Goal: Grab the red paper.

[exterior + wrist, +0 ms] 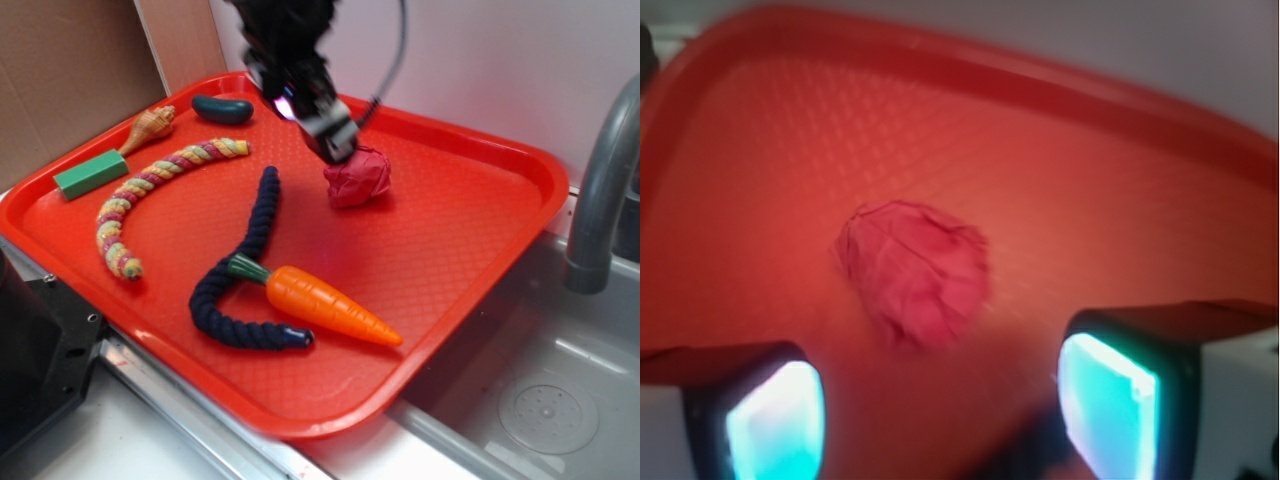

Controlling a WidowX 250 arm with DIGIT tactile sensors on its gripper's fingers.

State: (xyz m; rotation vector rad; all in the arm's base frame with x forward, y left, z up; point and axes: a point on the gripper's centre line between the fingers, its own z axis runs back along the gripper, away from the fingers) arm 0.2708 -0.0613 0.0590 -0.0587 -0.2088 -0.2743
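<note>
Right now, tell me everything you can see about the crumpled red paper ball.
The small dark-red crumpled paper ball is wrinkled all over and lumpy. It sits on the big bright-red plastic tray, toward its far side, apart from the toys. The black tool hovers just above it, open, fingers either side; contact cannot be confirmed.

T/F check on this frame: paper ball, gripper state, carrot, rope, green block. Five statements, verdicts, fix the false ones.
1. The gripper is shut on the red paper. False: the jaws are open, with the paper lying free ahead of them.
2. The red paper sits on the red tray. True.
3. The carrot lies outside the tray. False: it is on the tray.
4. The carrot's green end touches the dark blue rope. True.
5. The green block lies in the sink. False: it is on the tray's left edge.
</note>
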